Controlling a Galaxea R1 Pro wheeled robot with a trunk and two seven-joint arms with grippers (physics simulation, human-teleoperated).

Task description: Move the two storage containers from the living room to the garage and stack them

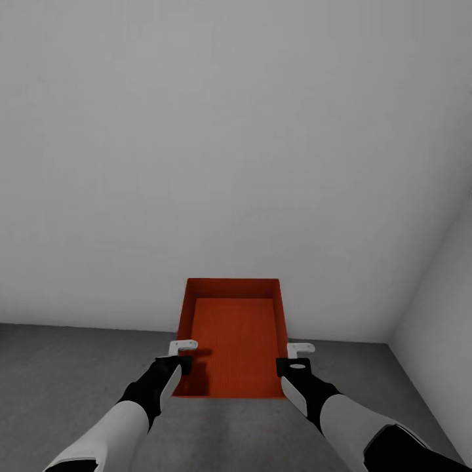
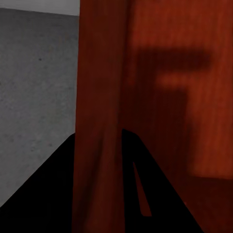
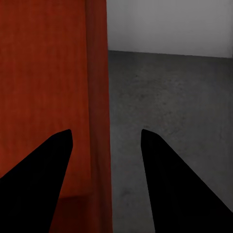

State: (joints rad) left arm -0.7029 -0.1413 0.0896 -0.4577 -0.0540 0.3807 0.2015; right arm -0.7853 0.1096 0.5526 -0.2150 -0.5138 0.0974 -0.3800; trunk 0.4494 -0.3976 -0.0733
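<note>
One storage container, two pincers astride its side walls, left pincer, right pincer

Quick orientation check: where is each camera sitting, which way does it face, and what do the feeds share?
Head view: on the robot's head, looking forward and down at the orange-red container before a pale grey wall, dark concrete floor below; both forearms, left claw and right claw show.
Left wrist view: along the left claw, its dark fingers astride the container's side wall.
Right wrist view: along the right claw, open astride the opposite wall.
Shared: all three show the container and floor.
</note>
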